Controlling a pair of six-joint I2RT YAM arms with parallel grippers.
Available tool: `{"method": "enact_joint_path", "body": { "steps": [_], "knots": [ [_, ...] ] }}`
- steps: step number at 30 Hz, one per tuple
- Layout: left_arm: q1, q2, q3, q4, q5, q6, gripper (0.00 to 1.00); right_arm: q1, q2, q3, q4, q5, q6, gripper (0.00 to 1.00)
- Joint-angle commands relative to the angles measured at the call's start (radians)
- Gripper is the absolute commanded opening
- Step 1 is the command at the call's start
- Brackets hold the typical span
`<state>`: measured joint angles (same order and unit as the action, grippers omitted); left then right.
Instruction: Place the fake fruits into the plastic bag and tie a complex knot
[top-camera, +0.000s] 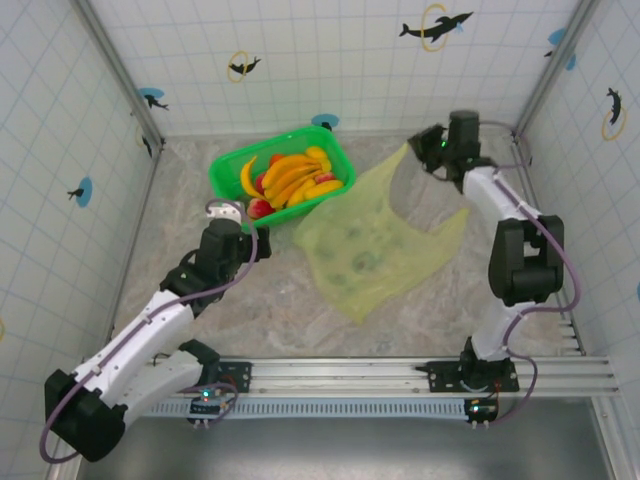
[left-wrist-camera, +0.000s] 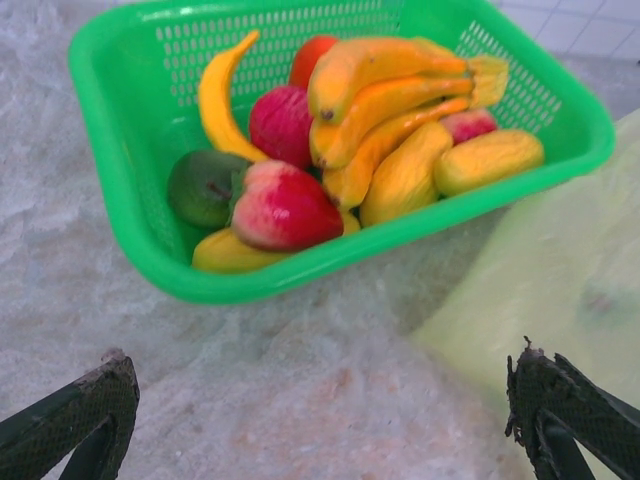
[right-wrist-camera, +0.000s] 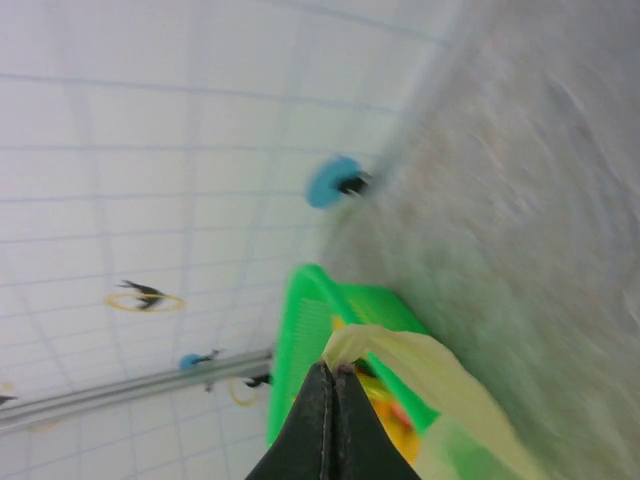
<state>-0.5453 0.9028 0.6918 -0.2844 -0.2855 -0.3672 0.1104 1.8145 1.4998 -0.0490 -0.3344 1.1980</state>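
Right arm reaches to the far right. The right gripper (top-camera: 424, 146) is pinched fully closed on a far corner of the plastic bag (top-camera: 380, 245), which lies spread on the table (top-camera: 270, 320) right of centre. The left gripper (top-camera: 226, 212), jaws wide apart and empty, hovers near-left of the green basket (top-camera: 220, 172) holding the fake fruits (top-camera: 295, 178).

Glossy plastic fruits (left-wrist-camera: 380, 130), mostly yellow-orange bananas with some red ones, lie heaped in a bright-green mesh basket (left-wrist-camera: 300, 280). The thin translucent pale yellow-green bag (top-camera: 375, 245) sprawls crumpled on the counter (top-camera: 260, 300) just beside it, with one corner pinched in the closed right tool (right-wrist-camera: 333, 372).
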Motion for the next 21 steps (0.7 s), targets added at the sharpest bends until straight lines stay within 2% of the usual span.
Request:
{"method": "enact_joint_path", "body": {
  "steps": [1, 4, 7, 9, 12, 15, 19, 21],
  "knots": [
    [-0.006, 0.019, 0.079, -0.028, -0.006, -0.002, 0.96, -0.025, -0.027, 0.253, -0.303, -0.009, -0.22, 0.0],
    [-0.006, 0.05, 0.154, -0.029, 0.029, -0.012, 0.96, 0.003, -0.005, 0.493, -0.493, 0.02, -0.347, 0.0],
    [-0.006, 0.083, 0.24, -0.029, 0.1, -0.023, 0.95, 0.054, -0.086, 0.476, -0.471, 0.036, -0.397, 0.0],
    [-0.007, 0.103, 0.276, -0.029, 0.161, -0.036, 0.95, 0.122, -0.124, 0.471, -0.501, 0.077, -0.47, 0.0],
    [-0.007, 0.149, 0.386, -0.022, 0.277, -0.065, 0.91, 0.241, -0.196, 0.347, -0.499, 0.131, -0.535, 0.0],
    [-0.006, 0.196, 0.449, 0.005, 0.425, -0.105, 0.87, 0.315, -0.308, 0.107, -0.379, 0.133, -0.518, 0.0],
    [-0.006, 0.232, 0.461, 0.106, 0.608, -0.204, 0.84, 0.34, -0.421, -0.124, -0.209, 0.09, -0.439, 0.0],
    [-0.006, 0.237, 0.432, 0.174, 0.644, -0.277, 0.87, 0.342, -0.452, -0.194, -0.128, 0.027, -0.411, 0.0]
  ]
}}
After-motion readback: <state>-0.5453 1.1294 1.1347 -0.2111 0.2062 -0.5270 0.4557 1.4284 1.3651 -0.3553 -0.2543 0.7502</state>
